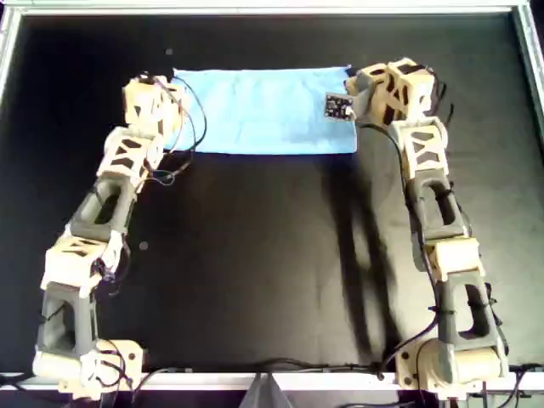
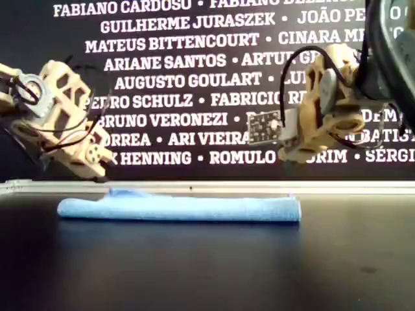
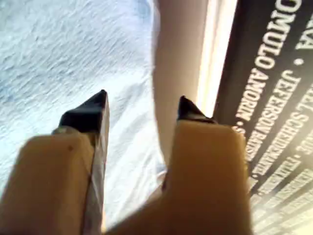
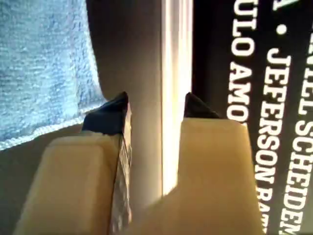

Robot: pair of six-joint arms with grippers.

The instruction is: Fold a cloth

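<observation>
Both my first gripper (image 3: 142, 110) and my second gripper (image 4: 154, 110) gape empty over the desk's (image 1: 255, 255) far edge; next, I'd pinch the cloth's (image 1: 263, 110) short-side corners evenly.

The light-blue rectangular fabric cloth (image 1: 263, 110) lies on the black flat table (image 1: 255, 272), at its far side. Behind it run the pale metal rail (image 2: 194, 187) and then the black lettered wall (image 2: 194, 65). In the overhead view one beige arm (image 1: 127, 161) reaches the cloth's left end and another (image 1: 425, 170) its right. My first gripper (image 3: 142, 98) hangs over the cloth's edge by the rail — my second gripper (image 4: 156, 98) just beside a corner.
</observation>
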